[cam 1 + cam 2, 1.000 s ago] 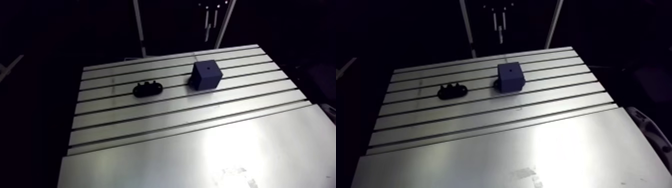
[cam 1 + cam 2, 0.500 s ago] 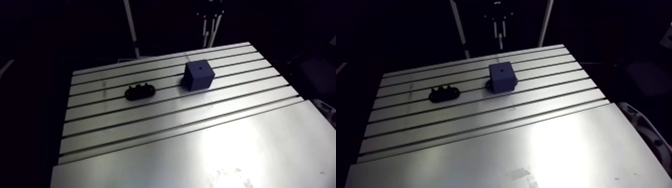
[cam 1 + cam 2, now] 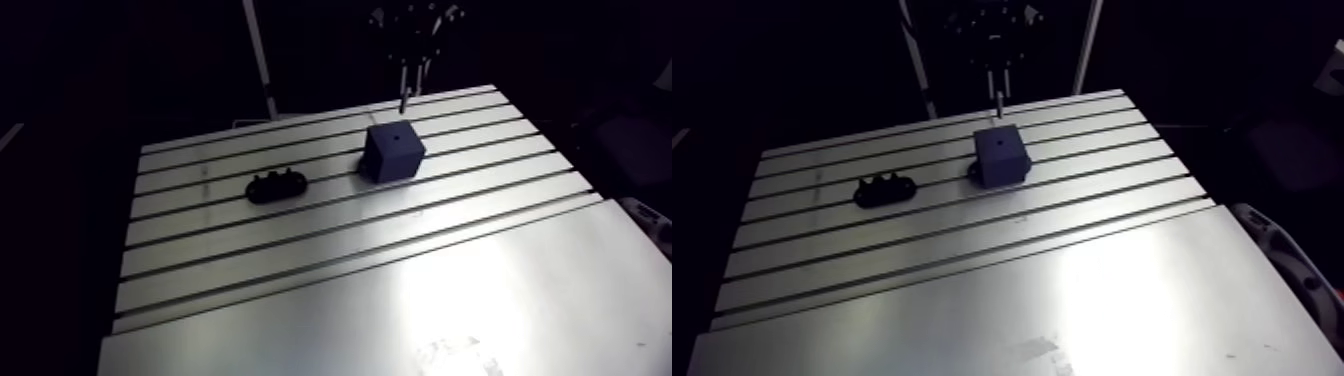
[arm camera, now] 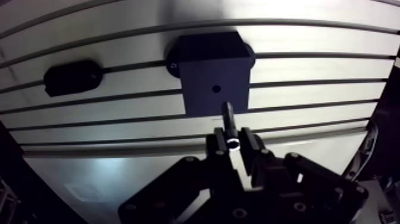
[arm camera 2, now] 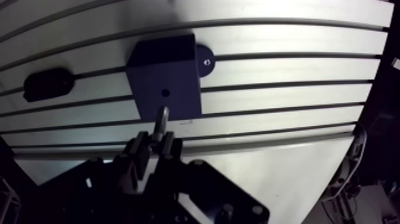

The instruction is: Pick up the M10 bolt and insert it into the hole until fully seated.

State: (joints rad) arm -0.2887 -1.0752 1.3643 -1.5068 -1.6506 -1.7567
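Lining the bolt up with the hole looks like the step in hand. The tool is clamped on the bolt's upper end, and the shank hangs above the block, clear of it and slightly off the hole. The shank wants centring and keeping square to the block's top face before it goes straight down. Beside the block, apart from it, lies a matte black oval holder. The block is a dark matte cube with a flanged foot, and the bolt is slim, shiny metal. The aluminium worktop is glossy and slotted.
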